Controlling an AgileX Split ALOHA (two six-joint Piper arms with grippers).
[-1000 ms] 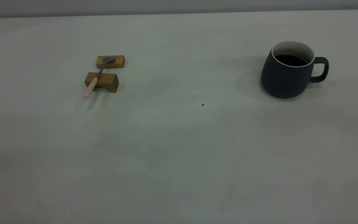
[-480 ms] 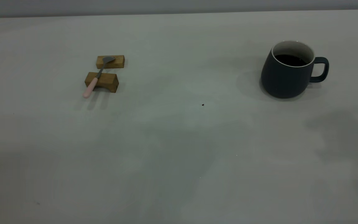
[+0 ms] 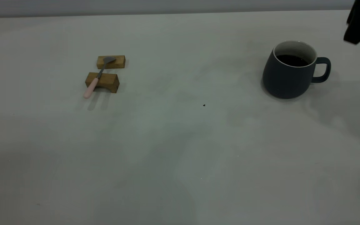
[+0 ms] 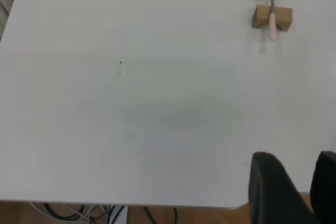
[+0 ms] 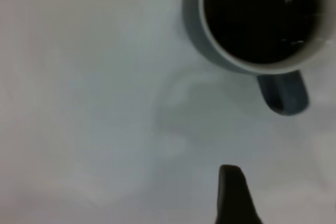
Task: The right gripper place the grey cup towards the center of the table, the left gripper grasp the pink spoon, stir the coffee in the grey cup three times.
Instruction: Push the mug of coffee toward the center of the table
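Observation:
The grey cup (image 3: 287, 75) stands upright at the right of the table (image 3: 180, 150), its handle (image 3: 322, 70) turned to the right, with dark coffee (image 3: 292, 60) inside. A black part of my right arm (image 3: 359, 22) hangs above and to the right of the cup, not touching it. The right wrist view looks down on the cup (image 5: 197, 19), the coffee (image 5: 257, 14) and the handle (image 5: 283, 92). The pink spoon (image 3: 96, 78) lies across two wooden blocks at the left. My left gripper (image 4: 307, 182) is open and empty over the table's edge, far from the spoon (image 4: 272, 14).
Two brown wooden blocks (image 3: 111, 62) (image 3: 105, 82) carry the spoon, bowl on the far one. A tiny dark speck (image 3: 204, 105) marks the table near its middle. Beyond the table edge in the left wrist view lie cables (image 4: 79, 214) on a wooden floor.
The black end of my right arm has come into view at the top right, and its shadow has spread over the table by the cup. Cup and spoon have not moved.

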